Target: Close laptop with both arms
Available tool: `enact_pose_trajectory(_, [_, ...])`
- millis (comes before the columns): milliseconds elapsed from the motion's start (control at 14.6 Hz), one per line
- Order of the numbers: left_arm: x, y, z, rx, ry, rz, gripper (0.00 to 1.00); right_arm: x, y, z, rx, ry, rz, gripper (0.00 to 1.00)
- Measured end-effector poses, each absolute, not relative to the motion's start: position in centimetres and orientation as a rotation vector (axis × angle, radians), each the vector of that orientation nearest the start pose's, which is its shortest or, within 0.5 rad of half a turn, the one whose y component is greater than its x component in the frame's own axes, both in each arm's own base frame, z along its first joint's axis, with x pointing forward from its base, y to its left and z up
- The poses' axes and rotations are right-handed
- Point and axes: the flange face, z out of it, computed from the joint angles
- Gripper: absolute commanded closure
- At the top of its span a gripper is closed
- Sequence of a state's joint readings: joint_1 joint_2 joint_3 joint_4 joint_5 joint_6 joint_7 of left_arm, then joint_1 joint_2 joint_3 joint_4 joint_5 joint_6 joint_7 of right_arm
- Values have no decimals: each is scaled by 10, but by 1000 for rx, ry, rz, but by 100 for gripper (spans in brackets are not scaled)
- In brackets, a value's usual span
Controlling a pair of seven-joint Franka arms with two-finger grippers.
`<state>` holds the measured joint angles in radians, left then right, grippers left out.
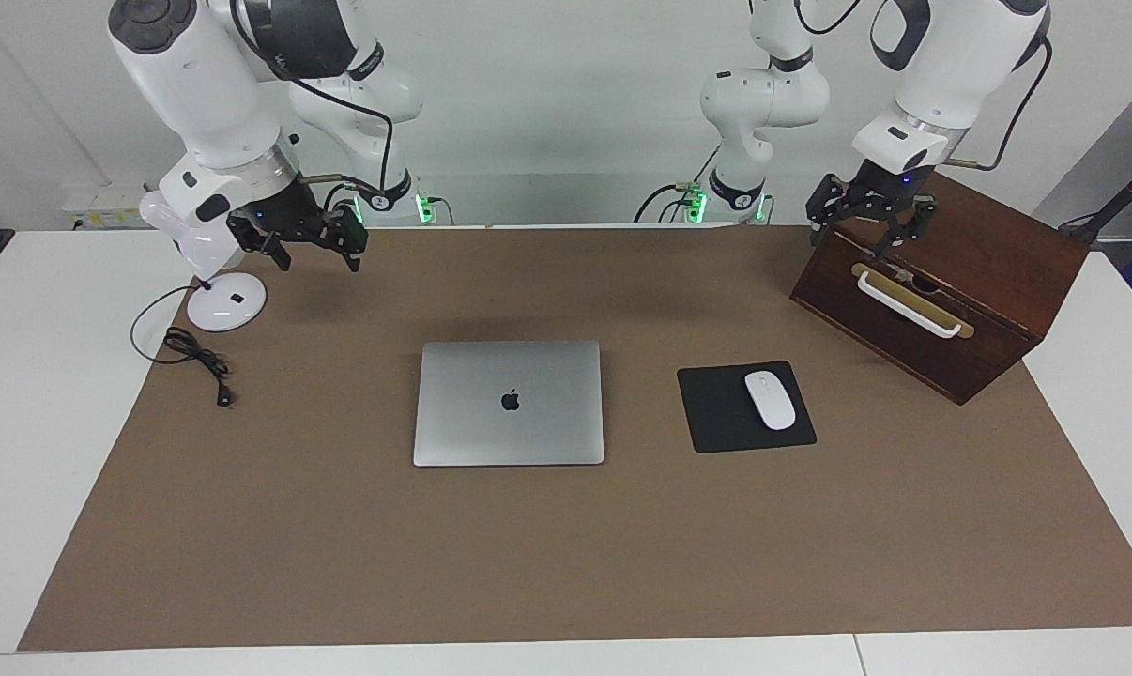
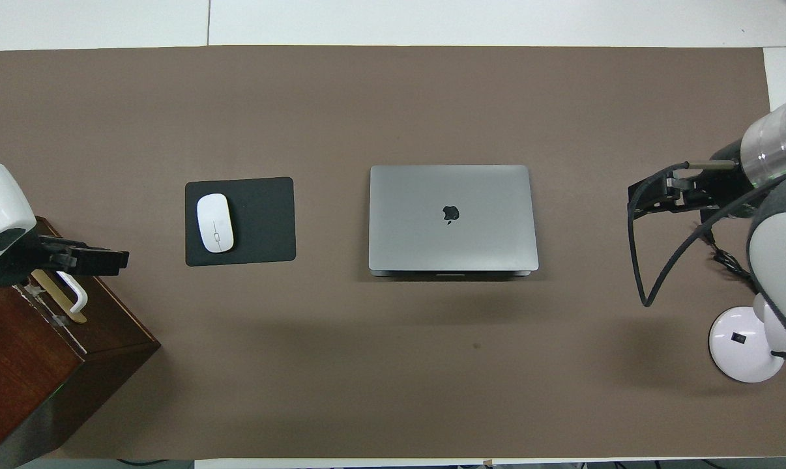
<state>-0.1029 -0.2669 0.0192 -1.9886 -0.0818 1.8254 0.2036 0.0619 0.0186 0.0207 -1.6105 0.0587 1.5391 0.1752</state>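
White table (image 1: 22,394), covered by a brown mat (image 1: 566,554). On the mat: laptop (image 1: 509,403), lid shut, at the middle; black mouse pad (image 1: 716,413) beside it toward the left arm's end, carrying a white mouse (image 1: 770,400); wooden box (image 1: 960,300) nearer the robots at that end; white lamp base (image 1: 226,302) and black cable (image 1: 195,355) at the right arm's end.

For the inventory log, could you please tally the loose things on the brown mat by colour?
Silver: 1, the laptop, lid shut.
Black: 1, the mouse pad.
White: 2, the mouse and the lamp.
Brown: 1, the wooden box.
Total: 5.
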Motion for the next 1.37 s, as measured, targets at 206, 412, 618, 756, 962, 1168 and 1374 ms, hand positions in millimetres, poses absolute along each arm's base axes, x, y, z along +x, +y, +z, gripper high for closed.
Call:
enact_pose_trajectory(206, [489,-22,592,-3151,362,-206,0,553,50,594,-3087,152,142,0])
enact_pose_trajectory(412, [492,-17,610,-3104,302,-195,0,553,49,594,-3087,152,137,0])
enact_pose_trajectory(618, [499,-18,630,-3092,281,-145,0,553,50,595,-3086,152,133,0])
enact_pose_trajectory(756, [504,-17,635,-3095,268,-118,0,554,50,595,-3086,152,133,0])
enact_pose_trajectory(962, [510,-11,630,-3104,202,-90,0,554,49,595,-3086,152,131,0])
enact_pose_trajectory(1168, [512,-5,630,-3127,99,-93,0,554,49,595,-3088,154,131,0])
enact_pose_trajectory(1374, [514,-2,629,-3131,64,-95,0,554,42,595,-3094,172,129,0])
